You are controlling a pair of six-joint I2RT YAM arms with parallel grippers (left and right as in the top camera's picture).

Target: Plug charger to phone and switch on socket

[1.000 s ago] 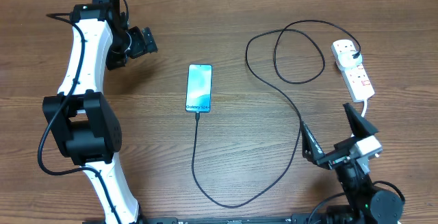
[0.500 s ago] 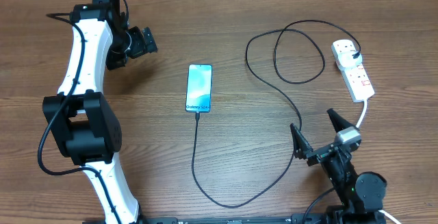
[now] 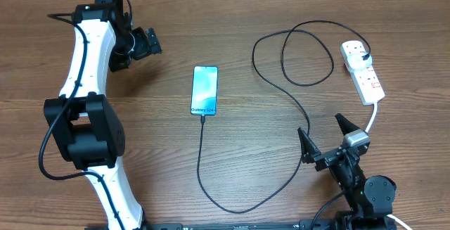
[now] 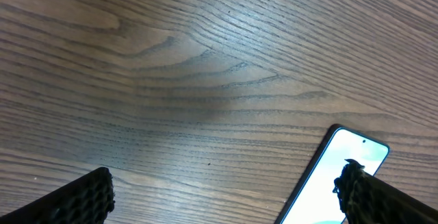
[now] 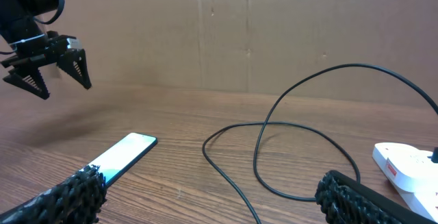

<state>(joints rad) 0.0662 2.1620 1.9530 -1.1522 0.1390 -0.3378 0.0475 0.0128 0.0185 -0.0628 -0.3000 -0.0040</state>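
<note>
the phone (image 3: 204,91) lies flat, screen up and lit, a little left of the middle of the overhead frame on the wooden table (image 3: 246,138). the charger (image 3: 200,152) meets the phone's lower edge with its tip – whether it is fully seated is too small to tell – then runs down, curves along the bottom of the frame, climbs right and loops at the upper right to a plug in the socket (image 3: 364,74). the socket lies at the right edge; its switches are too small to read.

the left gripper (image 3: 151,42) hangs at the upper left, jaws spread wide and empty, well apart from the phone. the right gripper (image 3: 320,126) sits at the lower right, also spread wide with nothing between its fingers – the charger passes just beside its left-hand finger. a cardboard wall (image 5: 274,32) stands behind the table.
</note>
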